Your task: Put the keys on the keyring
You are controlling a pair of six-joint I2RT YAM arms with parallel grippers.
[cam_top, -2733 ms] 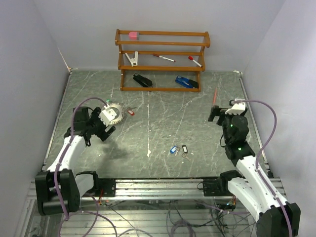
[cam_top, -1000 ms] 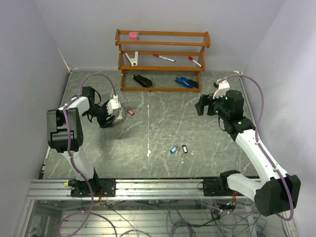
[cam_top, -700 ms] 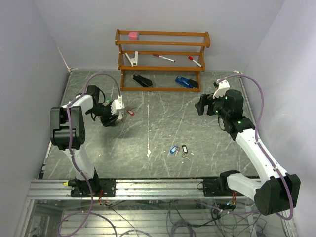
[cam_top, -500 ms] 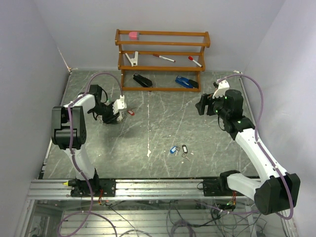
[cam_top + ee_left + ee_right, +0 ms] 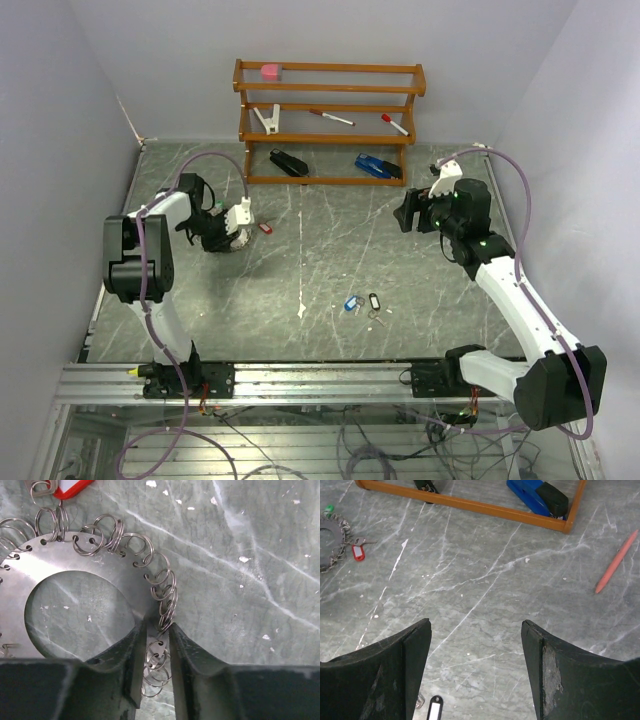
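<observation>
Keyring [image 5: 107,562]: flat silvery disc, wide central hole, small wire loops threaded round its rim; it lies on the table's [image 5: 250,580] left side beside a red-tagged key [image 5: 70,486]; my left gripper [image 5: 156,630] pinches its rim; my right gripper [image 5: 476,645] hangs spread.

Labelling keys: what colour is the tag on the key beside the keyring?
The tag is red; clearest in the right wrist view.
</observation>
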